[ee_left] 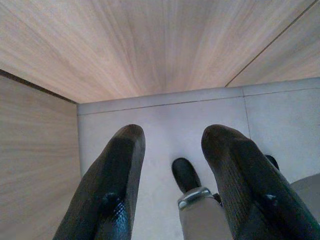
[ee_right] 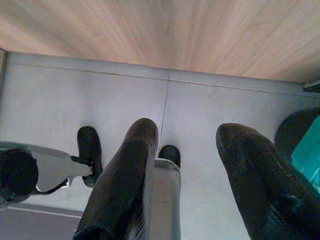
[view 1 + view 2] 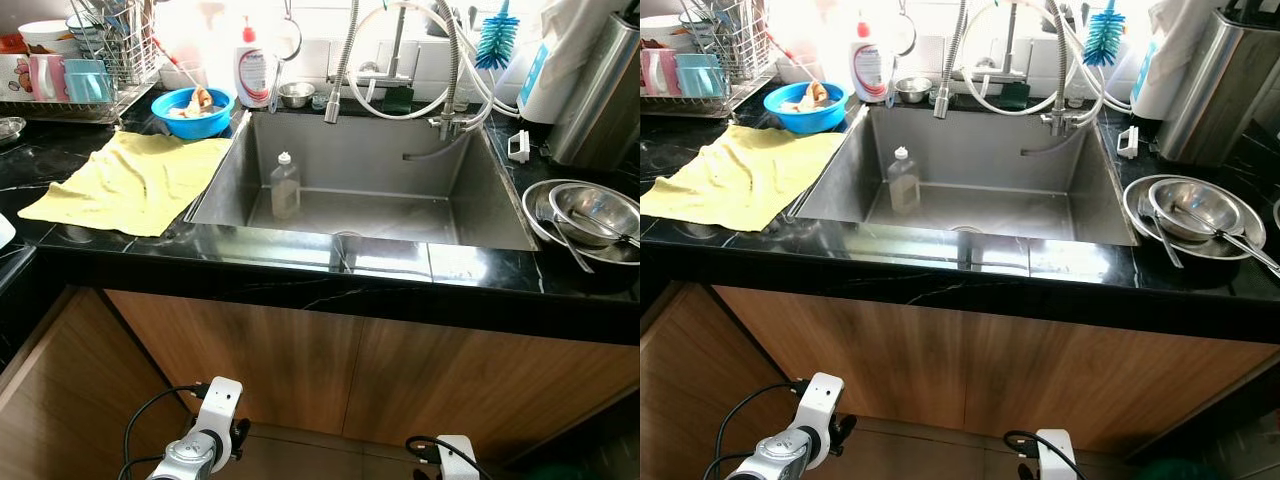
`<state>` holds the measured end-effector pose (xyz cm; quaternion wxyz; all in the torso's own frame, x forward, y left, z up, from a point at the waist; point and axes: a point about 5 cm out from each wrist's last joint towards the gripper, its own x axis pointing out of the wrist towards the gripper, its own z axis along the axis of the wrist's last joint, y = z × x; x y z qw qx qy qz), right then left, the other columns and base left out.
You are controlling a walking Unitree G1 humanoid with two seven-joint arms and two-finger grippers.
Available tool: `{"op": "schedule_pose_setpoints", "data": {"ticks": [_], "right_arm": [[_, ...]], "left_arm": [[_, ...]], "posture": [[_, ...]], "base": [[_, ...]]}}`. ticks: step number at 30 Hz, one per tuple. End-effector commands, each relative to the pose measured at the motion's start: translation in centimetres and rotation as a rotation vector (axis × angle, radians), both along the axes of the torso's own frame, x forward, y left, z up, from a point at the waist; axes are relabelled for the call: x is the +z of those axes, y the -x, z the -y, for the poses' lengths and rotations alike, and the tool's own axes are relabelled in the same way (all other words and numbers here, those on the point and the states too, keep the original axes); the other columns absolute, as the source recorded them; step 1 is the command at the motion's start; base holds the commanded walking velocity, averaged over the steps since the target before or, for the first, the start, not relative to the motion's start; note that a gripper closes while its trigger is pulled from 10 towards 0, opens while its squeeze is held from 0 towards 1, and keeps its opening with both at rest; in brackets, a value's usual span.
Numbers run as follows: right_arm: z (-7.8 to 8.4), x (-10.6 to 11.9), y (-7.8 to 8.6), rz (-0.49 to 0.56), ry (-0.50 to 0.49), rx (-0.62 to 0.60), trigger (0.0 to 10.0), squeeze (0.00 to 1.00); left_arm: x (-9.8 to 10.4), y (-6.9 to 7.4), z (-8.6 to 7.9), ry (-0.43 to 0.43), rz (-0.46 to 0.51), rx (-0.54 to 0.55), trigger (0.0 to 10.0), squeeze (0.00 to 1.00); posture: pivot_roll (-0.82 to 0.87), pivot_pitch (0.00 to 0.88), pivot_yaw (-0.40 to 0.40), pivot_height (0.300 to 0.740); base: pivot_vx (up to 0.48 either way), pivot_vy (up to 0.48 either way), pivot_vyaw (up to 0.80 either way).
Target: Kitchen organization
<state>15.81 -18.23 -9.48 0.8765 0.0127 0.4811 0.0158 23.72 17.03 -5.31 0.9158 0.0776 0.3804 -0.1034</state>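
The robot stood square to the black marble counter (image 3: 300,262), and both arms hung low in front of the wooden cabinet doors (image 3: 300,360) beneath it. The left gripper (image 1: 172,150) pointed down at the pale tiled floor (image 1: 165,115), its two black fingers (image 1: 112,185) spread wide with nothing between them. Same story on the other side: the right gripper (image 2: 185,145) hung over the floor tiles, fingers (image 2: 125,180) well apart and empty. Up on the counter, the steel sink (image 3: 480,200) sat in the middle, and a small clear bottle (image 3: 285,186) stood upright inside it, near the sink's left wall. A pull-down faucet (image 3: 340,70) with looping white hoses rose at the sink's back edge. Left of the sink, a yellow cloth (image 3: 130,180) lay spread flat on the counter, its right edge just beside the sink rim. Behind the cloth, toward the counter's back edge, a blue bowl (image 3: 193,112) held some scraps, and a white dish soap bottle (image 3: 252,70) stood just beside it. A dish rack (image 3: 90,60) with cups occupied the back left corner. On the right side of the counter, stacked steel bowls (image 3: 585,215) sat with a spoon across them, near a tall steel container (image 3: 600,95) at the back right. A blue bottle brush (image 3: 497,38) stood upright behind the faucet.
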Motion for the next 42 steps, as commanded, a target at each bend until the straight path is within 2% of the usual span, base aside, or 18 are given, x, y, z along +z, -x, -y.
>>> {"op": "schedule_pose_setpoints", "data": {"ticks": [1, 6, 17, 24, 42], "right_arm": [[0.09, -0.02, 0.05, -0.007, 0.008, 0.007, 10.0, 0.00], [0.13, -0.07, 0.16, -0.009, 0.004, -0.012, 10.0, 0.00], [0.07, -0.13, 0.32, -0.008, 0.008, -0.005, 10.0, 0.00], [0.00, -0.15, 0.37, -0.006, 0.005, -0.006, 10.0, 0.00], [0.20, -0.02, 0.19, 0.012, 0.006, -0.016, 10.0, 0.00]], "left_arm": [[-0.24, 0.37, -0.09, -0.015, -0.015, -0.024, 10.0, 0.00], [-0.21, 0.34, -0.09, -0.002, -0.008, 0.001, 10.0, 0.00], [-0.01, 0.10, -0.36, -0.030, 0.004, -0.030, 10.0, 0.00], [0.05, -0.04, -0.02, -0.024, 0.010, -0.029, 10.0, 0.00], [0.05, 0.03, -0.57, -0.032, 0.010, -0.012, 10.0, 0.00]], "posture": [[-0.07, 0.000, 0.015, 0.740], [-0.07, 0.000, 0.014, 0.740], [-0.07, 0.000, 0.017, 0.740], [-0.08, 0.000, 0.018, 0.740], [-0.08, 0.000, 0.010, 0.740]], "base": [[0.000, -0.300, 0.00], [0.000, -0.112, 0.00], [0.000, 0.000, 0.00], [0.000, -0.425, 0.00], [0.000, 0.000, 0.00]]}}
